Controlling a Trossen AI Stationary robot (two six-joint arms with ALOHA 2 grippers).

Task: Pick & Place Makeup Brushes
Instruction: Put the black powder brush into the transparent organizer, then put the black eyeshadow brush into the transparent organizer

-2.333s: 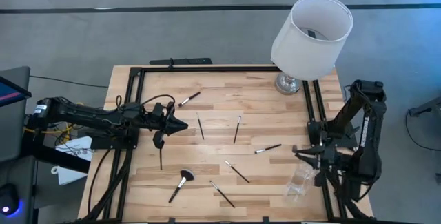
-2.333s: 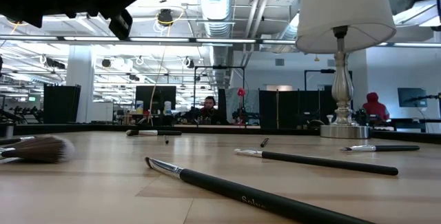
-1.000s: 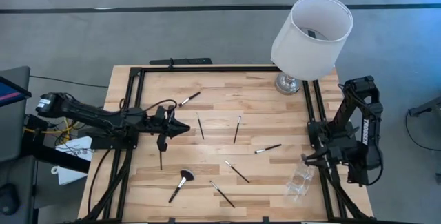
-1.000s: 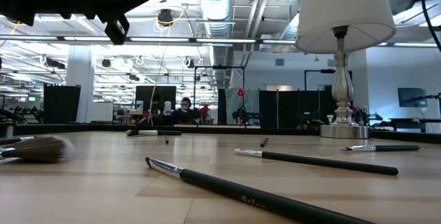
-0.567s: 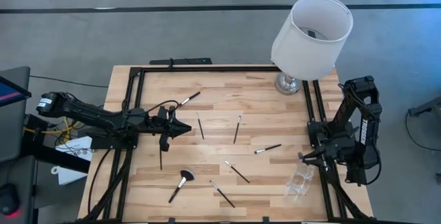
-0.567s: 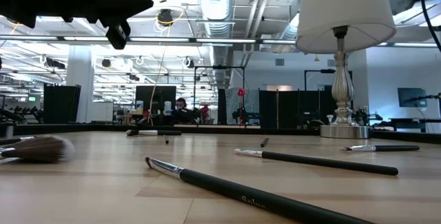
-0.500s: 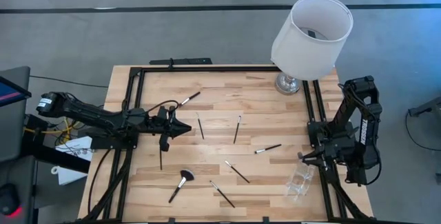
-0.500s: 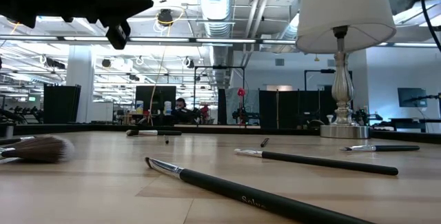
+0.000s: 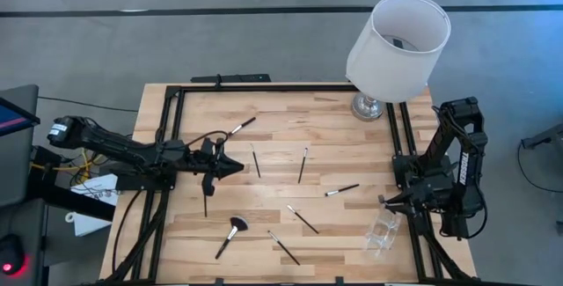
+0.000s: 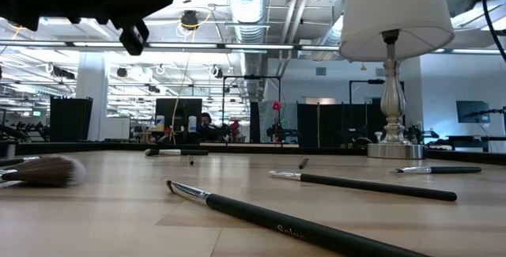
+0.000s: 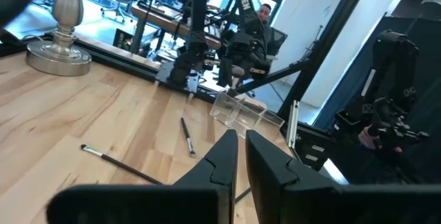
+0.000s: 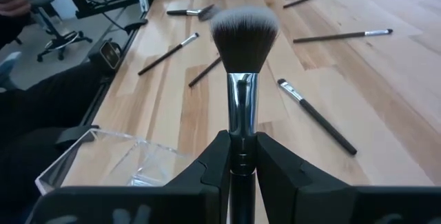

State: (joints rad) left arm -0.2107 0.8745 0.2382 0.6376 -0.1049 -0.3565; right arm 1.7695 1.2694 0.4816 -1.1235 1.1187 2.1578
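Makeup brushes lie scattered across the pale wooden desk point(image 9: 352, 141): a fan-headed brush point(image 9: 230, 236) near the front left, a slim brush point(image 9: 283, 247) just to its right, another point(image 9: 303, 219) behind that one, a silver-ferruled brush point(image 9: 341, 189) toward the right, two more, point(image 9: 256, 159) and point(image 9: 303, 164), side by side but apart at centre, one point(image 9: 241, 127) at the far left, and a dark one point(image 9: 205, 201) lying beside the left arm. In the low view the nearest brush point(image 10: 285, 224) carries pale lettering on its black handle, too small to read in full.

A ninth, a fluffy round-headed brush point(image 12: 242, 72) with a chrome ferrule, stands clamped between the fingers of the right gripper point(image 12: 238, 160), which is clenched on its handle at the desk's right edge, above a clear plastic box point(image 9: 382, 231) lying just inside the rail.

The left gripper point(image 9: 230, 166) reaches over the left part of the desk, above the surface and close to the centre-left brush; its two fingers point(image 11: 215, 162) sit nearly together with a narrow gap between them, holding nothing.

The word "TROSSEN" is printed in white on the right arm point(image 9: 457, 167), readable in the high view and again, in part, in the left wrist view.

A white-shaded lamp point(image 9: 398, 44) on a silver base stands at the far right corner. A person point(image 11: 263, 18) sits beyond the desk.
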